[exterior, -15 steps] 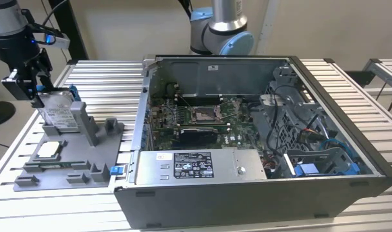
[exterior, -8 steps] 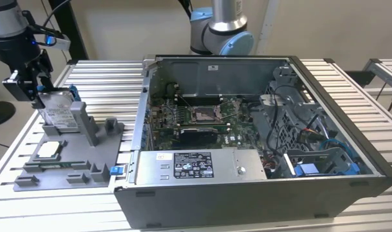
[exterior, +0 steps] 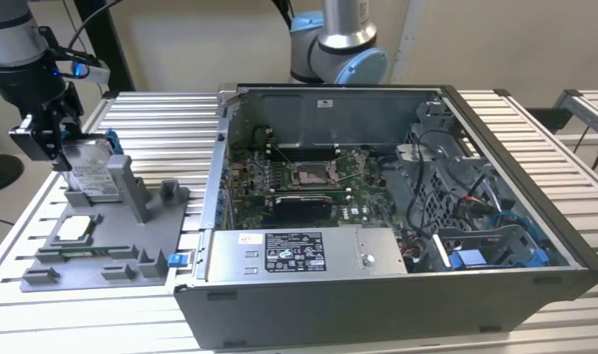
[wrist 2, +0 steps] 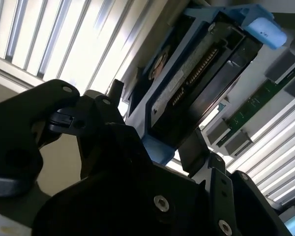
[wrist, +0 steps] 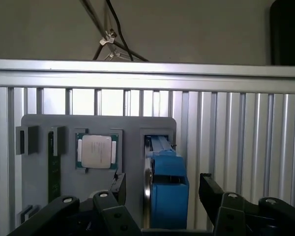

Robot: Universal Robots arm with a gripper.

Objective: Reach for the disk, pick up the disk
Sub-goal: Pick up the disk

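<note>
The disk (exterior: 90,174), a flat silver-grey hard drive with blue rails, stands upright in the grey plastic holder tray (exterior: 122,240). The black gripper (wrist: 161,184) hangs just above, jaws spread, flanking it. A sound grasp, I judge, needs centred, level fingers.

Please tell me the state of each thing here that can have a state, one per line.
Gripper: open, fingers on both sides of the disk.
Disk: standing on edge in the grey holder.
Chip: lying flat in the holder.
Computer case: open, side panel off.
</note>
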